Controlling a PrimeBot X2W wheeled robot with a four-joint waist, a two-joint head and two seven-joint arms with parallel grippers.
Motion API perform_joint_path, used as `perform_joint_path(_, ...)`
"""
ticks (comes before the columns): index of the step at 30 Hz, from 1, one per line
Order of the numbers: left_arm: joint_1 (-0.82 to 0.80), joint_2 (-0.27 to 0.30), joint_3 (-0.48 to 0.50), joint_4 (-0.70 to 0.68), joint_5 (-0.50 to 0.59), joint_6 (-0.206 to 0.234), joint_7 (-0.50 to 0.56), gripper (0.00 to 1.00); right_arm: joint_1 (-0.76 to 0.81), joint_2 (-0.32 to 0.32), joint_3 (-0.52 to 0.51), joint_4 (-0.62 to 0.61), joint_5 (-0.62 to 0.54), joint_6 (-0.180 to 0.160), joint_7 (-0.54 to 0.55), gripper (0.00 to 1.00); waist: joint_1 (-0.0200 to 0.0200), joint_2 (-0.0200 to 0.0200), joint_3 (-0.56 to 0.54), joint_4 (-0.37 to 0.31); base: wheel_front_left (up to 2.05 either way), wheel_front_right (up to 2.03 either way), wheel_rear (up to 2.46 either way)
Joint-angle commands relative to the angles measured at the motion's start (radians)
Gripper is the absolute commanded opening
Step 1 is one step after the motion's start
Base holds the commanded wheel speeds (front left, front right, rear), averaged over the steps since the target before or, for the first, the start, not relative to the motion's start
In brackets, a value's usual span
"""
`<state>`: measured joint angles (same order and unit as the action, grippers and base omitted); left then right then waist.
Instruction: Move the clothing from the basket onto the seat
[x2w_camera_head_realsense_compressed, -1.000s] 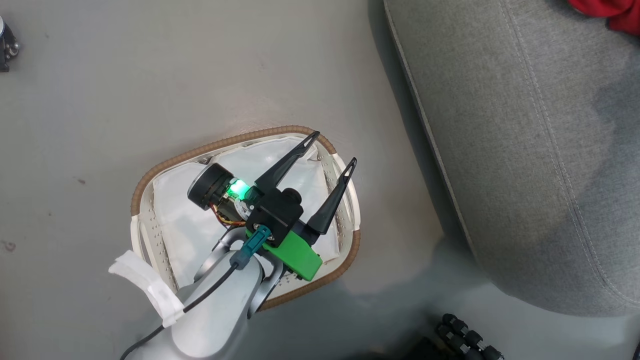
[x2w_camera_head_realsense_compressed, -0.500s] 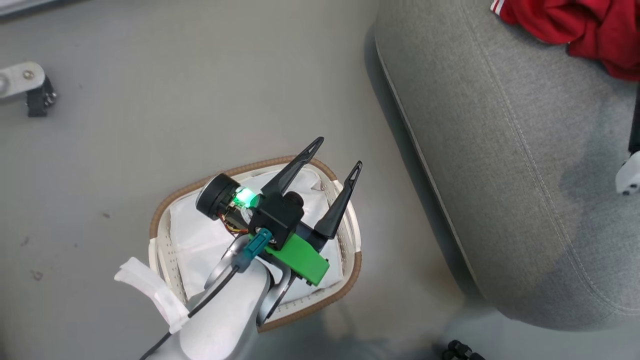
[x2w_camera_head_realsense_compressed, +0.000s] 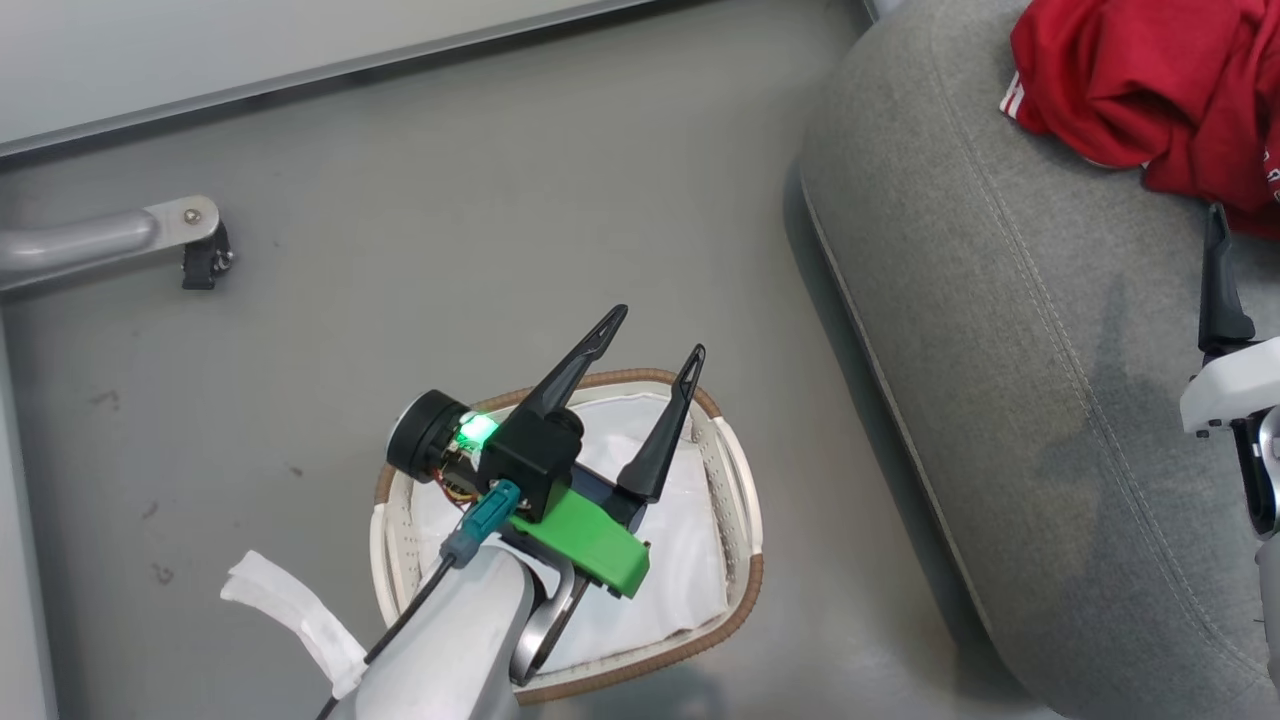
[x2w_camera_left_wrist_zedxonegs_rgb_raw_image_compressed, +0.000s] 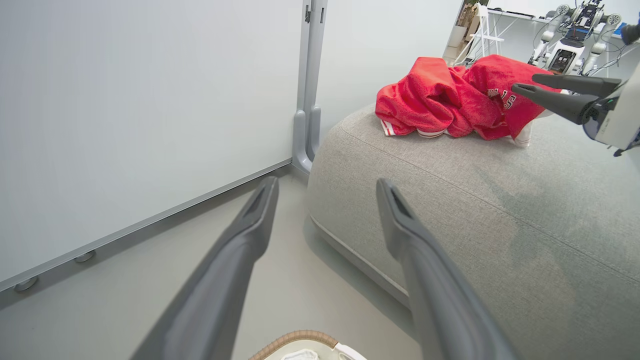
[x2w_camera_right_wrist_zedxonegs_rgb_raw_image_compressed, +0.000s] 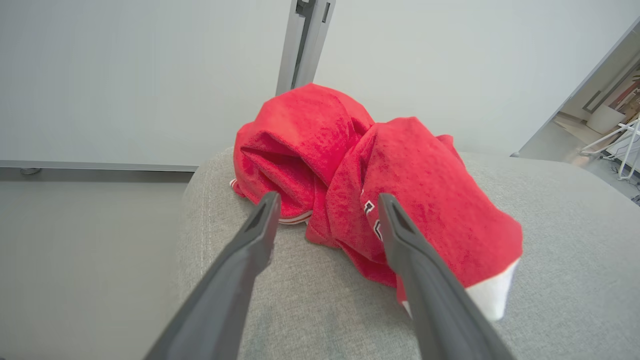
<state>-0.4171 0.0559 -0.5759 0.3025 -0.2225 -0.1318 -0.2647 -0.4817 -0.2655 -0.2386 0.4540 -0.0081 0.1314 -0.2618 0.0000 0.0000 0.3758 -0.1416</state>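
Red soft-fabric clothing with white striped trim (x2w_camera_head_realsense_compressed: 1130, 90) lies heaped on the large grey upholstered seat (x2w_camera_head_realsense_compressed: 1000, 330), well apart from the small white perforated basket with brown woven rim (x2w_camera_head_realsense_compressed: 738, 490). Left pincer (x2w_camera_head_realsense_compressed: 658, 332) hovers above the basket, fingers spread, holding nothing. Right pincer (x2w_camera_right_wrist_zedxonegs_rgb_raw_image_compressed: 329, 200) is likewise spread, near the heap. The fabric looks light and limp, probably best pinched at a raised fold.

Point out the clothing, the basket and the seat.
clothing (x2w_camera_right_wrist_zedxonegs_rgb_raw_image_compressed: 400, 170), right wrist view, top of the red heap.
basket (x2w_camera_head_realsense_compressed: 640, 377), head view, brown woven rim.
seat (x2w_camera_head_realsense_compressed: 1000, 330), head view, bare grey cushion.
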Motion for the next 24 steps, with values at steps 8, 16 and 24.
perform_joint_path(8, 0.052, -0.003, 0.085, -0.017, -0.013, 0.009, 0.001, 1.0, -0.009, 0.002, 0.021, -0.038, -0.007, -0.001, -0.005, 1.0, 0.0, 0.0, -0.113, 0.097, 0.0, 0.0, 0.0)
perform_joint_path(16, 0.127, -0.004, 0.204, -0.042, -0.064, 0.078, 0.001, 1.0, 0.016, 0.076, 0.044, -0.064, 0.018, -0.001, -0.005, 1.0, 0.0, 0.0, -0.203, 0.169, 0.0, 0.0, 0.0)
perform_joint_path(24, 0.215, -0.005, 0.325, -0.035, -0.072, 0.13, 0.001, 1.0, 0.108, 0.182, 0.072, -0.133, 0.042, -0.001, -0.005, 1.0, 0.0, 0.0, -0.259, 0.234, 0.0, 0.0, 0.0)
